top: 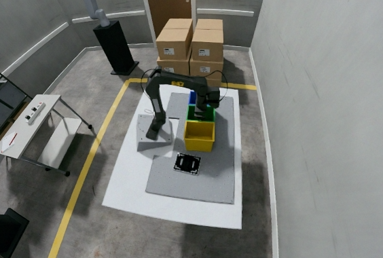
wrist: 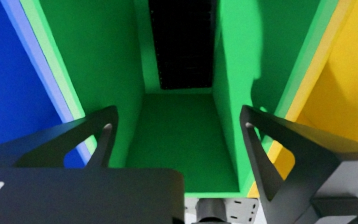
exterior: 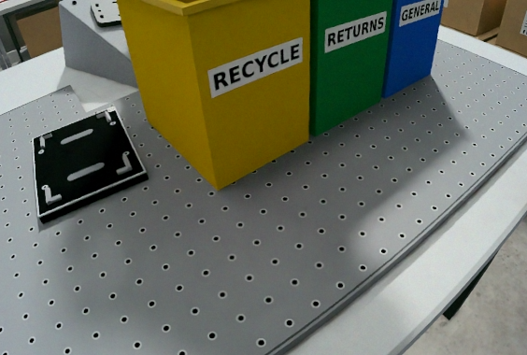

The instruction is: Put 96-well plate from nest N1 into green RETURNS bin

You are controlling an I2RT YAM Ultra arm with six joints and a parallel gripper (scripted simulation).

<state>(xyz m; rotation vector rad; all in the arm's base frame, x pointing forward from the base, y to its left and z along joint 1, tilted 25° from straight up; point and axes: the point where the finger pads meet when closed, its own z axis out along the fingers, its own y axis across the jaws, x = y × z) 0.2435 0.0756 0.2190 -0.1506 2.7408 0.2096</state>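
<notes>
The green bin labelled RETURNS stands upright between the yellow RECYCLE bin and the blue GENERAL bin. In the wrist view the black 96-well plate lies deep inside the green bin, leaning against its far wall. My gripper is open and empty, with its fingers over the green bin's mouth. In the top view the gripper hangs over the green bin. The black plate nest N1 is empty.
The nest also shows in front of the yellow bin in the top view. The arm's grey base block stands left of the bins. Stacked cardboard boxes stand behind the table.
</notes>
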